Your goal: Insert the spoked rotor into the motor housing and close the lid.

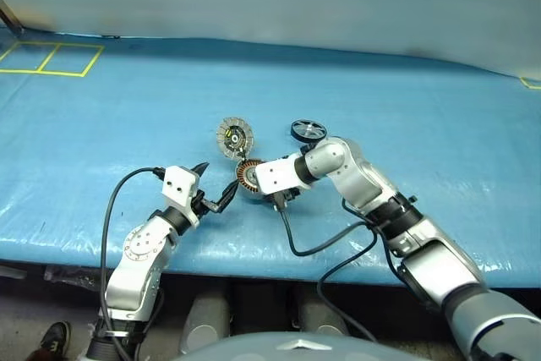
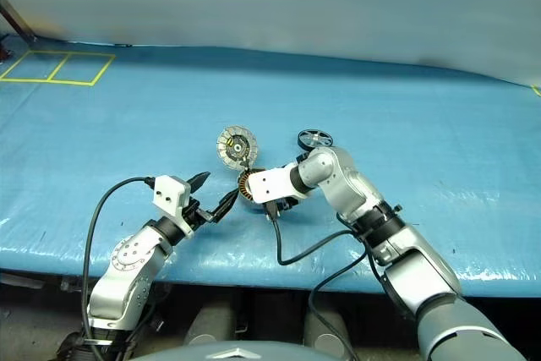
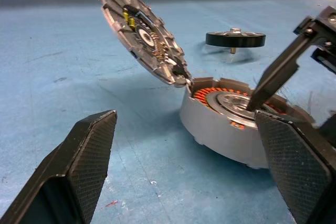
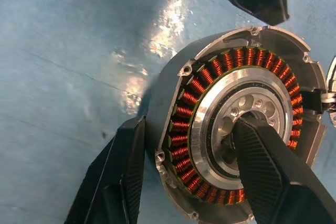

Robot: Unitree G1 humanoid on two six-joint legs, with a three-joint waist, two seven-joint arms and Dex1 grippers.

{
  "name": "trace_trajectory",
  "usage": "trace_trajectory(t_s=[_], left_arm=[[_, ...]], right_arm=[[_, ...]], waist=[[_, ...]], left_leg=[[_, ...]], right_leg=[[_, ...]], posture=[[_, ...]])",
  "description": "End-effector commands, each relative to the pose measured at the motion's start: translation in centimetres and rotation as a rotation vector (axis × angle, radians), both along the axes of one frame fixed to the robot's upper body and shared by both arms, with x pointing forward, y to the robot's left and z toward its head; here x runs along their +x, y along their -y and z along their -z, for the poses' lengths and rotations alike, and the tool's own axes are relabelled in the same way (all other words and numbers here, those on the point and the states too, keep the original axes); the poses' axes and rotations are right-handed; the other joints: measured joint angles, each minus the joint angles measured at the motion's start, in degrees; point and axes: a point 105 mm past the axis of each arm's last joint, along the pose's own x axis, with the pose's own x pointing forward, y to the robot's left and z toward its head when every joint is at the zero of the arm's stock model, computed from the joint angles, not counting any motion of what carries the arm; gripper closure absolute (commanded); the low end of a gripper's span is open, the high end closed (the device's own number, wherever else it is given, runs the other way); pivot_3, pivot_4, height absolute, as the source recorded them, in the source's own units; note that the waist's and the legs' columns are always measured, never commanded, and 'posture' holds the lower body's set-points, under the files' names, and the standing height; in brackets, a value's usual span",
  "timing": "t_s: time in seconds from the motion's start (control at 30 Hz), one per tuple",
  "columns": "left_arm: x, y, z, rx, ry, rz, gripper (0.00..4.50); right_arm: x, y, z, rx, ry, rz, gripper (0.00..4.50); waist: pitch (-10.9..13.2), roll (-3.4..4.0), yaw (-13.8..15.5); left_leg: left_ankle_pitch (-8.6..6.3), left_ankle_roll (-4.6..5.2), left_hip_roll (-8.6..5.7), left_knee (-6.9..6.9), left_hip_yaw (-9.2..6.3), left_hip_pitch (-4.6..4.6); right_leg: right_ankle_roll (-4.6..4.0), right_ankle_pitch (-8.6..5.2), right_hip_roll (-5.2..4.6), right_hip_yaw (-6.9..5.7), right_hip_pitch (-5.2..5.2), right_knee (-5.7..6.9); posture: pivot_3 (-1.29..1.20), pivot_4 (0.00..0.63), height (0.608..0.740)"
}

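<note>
Straight to the motor housing (image 1: 248, 177): held tilted up off the blue tabletop (image 1: 406, 124), near the front edge, copper windings ringed round a bright silver hub, all on show. No cover over it, with the lid (image 1: 234, 136) standing open on its hinge at the far side, tilted up and back, pale segmented face turned toward the robot.

And the spoked rotor (image 1: 308, 130)? Not in yet. Resting on the tabletop behind the housing and off to the right, clearly apart from it, black rim level, propped on its little hub.

Now the right end effector (image 4: 190, 124), reaching in from the right and angled down over the casing. About half open, and straddling the near wall: one finger (image 4: 262, 171) planted down in the central hub, the other (image 4: 121, 171) outside, right up against the outer wall. Looks like a pinch across windings and wall, so a hold on the housing itself.

Over to the left end effector (image 1: 220, 175): held level just left of the housing, pointing across at it, spread wide. Nothing between those textured pads (image 3: 89, 166), nothing gripped, just framing the casing from the side, close beside it without visible contact.

Also in shot: black cables (image 1: 110, 217) looping off both wrists, and yellow tape squares (image 1: 51, 58) marked out at the far left corner of the tabletop.
</note>
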Motion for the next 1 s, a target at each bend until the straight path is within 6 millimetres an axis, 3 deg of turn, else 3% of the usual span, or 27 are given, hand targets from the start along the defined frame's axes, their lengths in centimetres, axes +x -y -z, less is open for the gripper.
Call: trace_trajectory(t_s=[0.03, 0.2, 0.57, 0.93, 1.0], left_arm=[[0.2, 0.2, -0.9, 0.000, 0.041, 0.008, 0.00], [0.2, 0.1, -0.9, 0.002, 0.041, 0.009, 0.00], [0.1, -0.5, -0.9, 0.015, 0.041, -0.011, 0.00], [0.1, -0.8, -1.1, 0.019, 0.046, -0.021, 0.00], [0.2, -1.1, -1.2, 0.023, 0.049, -0.029, 0.00]], right_arm=[[-0.9, 0.8, 2.0, -0.054, -0.069, 0.103, 2.33], [-1.2, 0.5, 2.1, -0.009, -0.109, 0.240, 2.33], [-3.3, -3.2, 1.8, 0.175, -0.256, 0.461, 2.33], [-5.4, -5.0, 3.0, 0.177, -0.330, 0.456, 2.33], [-5.5, -4.9, 3.1, 0.165, -0.301, 0.433, 1.58]], waist=[[-0.06, -0.01, -0.01], [-0.16, -0.11, 0.16], [-0.52, -0.39, -0.35], [-0.76, -0.47, -0.93], [-0.78, -0.45, -0.92]], left_leg=[[-0.02, -0.03, 0.00, 0.01, 0.00, 0.01], [-0.04, -0.07, -0.02, 0.02, 0.00, 0.00], [-0.12, -0.19, 0.07, -0.06, -0.01, -0.01], [-0.23, -0.36, 0.36, -0.08, 0.03, 0.07], [-0.27, -0.43, 0.42, -0.08, 0.04, 0.10]], right_leg=[[0.00, 0.00, 0.00, 0.00, 0.00, 0.01], [0.00, -0.01, -0.08, -0.04, 0.00, 0.00], [-0.06, -0.04, -0.53, -0.47, -0.09, 0.00], [-0.07, -0.16, -0.62, -1.33, -0.10, -0.01], [-0.04, -0.20, -0.76, -1.77, -0.09, -0.01]], posture=[[0.00, 0.150, 0.740], [0.00, 0.150, 0.740], [0.00, 0.150, 0.740], [0.00, 0.150, 0.740], [0.00, 0.150, 0.740]])
